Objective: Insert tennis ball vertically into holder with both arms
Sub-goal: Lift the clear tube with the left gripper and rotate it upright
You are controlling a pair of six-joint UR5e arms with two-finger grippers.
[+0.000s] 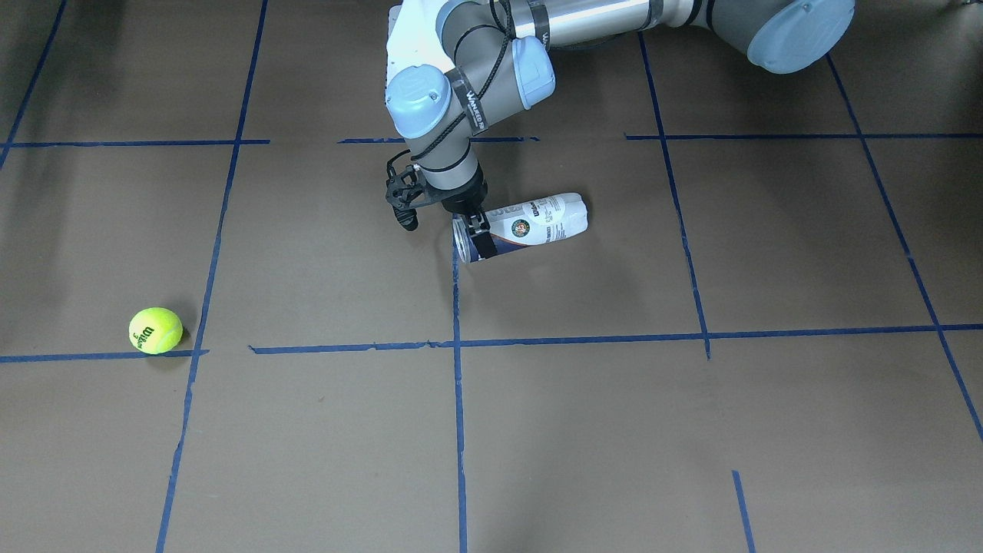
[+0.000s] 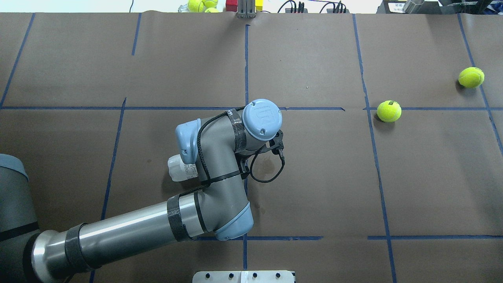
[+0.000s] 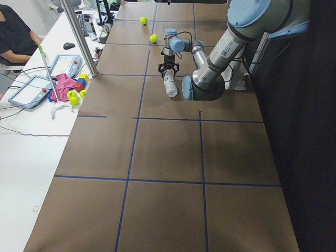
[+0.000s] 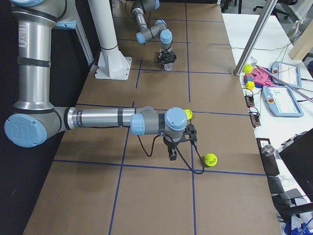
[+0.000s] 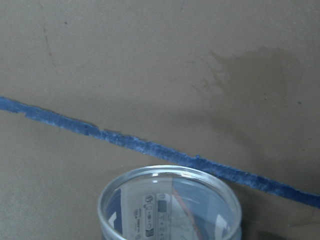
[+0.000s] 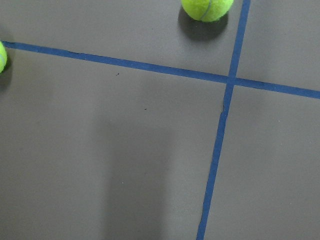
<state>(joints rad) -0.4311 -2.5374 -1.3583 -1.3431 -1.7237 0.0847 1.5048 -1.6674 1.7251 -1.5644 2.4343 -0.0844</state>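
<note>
Since lying flat on the table (image 1: pixel 614 430), cannot yet take anything dropped from above; hence, most likely, the reach to the holder (image 1: pixel 541 219) right behind its metal-rimmed mouth, a good place to tip it upright from. Seen from the front: the left gripper (image 1: pixel 476 232) straddling that end, fingers (image 1: pixel 484 247) open around the clear wall at either side, closed base pointing toward the robot's left. Through the left wrist camera, only the open rim, low in view, beside a blue tape line (image 5: pixel 150 147). Well apart, on the robot's right: the tennis ball (image 2: pixel 389 111), resting loose on the table by a tape crossing, with a second ball (image 2: pixel 471 77) farther out. Above that area, in the right-side view, the right gripper (image 4: pixel 172 152), presumably parked there for a pick; impossible to tell whether spread or closed. Uprighting first, by this reading; ball fetch after.
</note>
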